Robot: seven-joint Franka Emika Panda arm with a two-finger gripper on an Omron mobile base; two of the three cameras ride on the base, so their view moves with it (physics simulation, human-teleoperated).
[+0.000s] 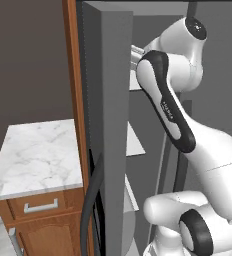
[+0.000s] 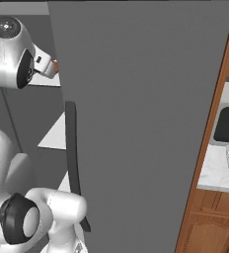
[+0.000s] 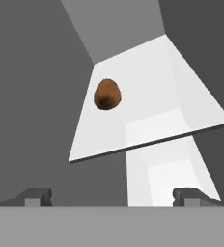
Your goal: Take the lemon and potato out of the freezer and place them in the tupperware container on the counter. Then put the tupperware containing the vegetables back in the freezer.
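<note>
On a white freezer shelf (image 3: 147, 91), potato (image 3: 107, 94) alone.

Left base view: set behind the arm (image 1: 198, 150), facing forward and down; close against the freezer (image 1: 108, 125) door edge, with the counter (image 1: 38, 155) left of the freezer.

Right base view: same stance from the other side; very near the freezer (image 2: 146, 123) door face, with a sliver of counter (image 2: 215, 173) right of it. Both views share the arm (image 2: 8, 54), the door and white shelves inside.

Hand view: looks along the fingers (image 3: 36, 197) into the freezer, over a shelf (image 3: 147, 101) bearing the potato (image 3: 107, 94), fairly near.
</note>
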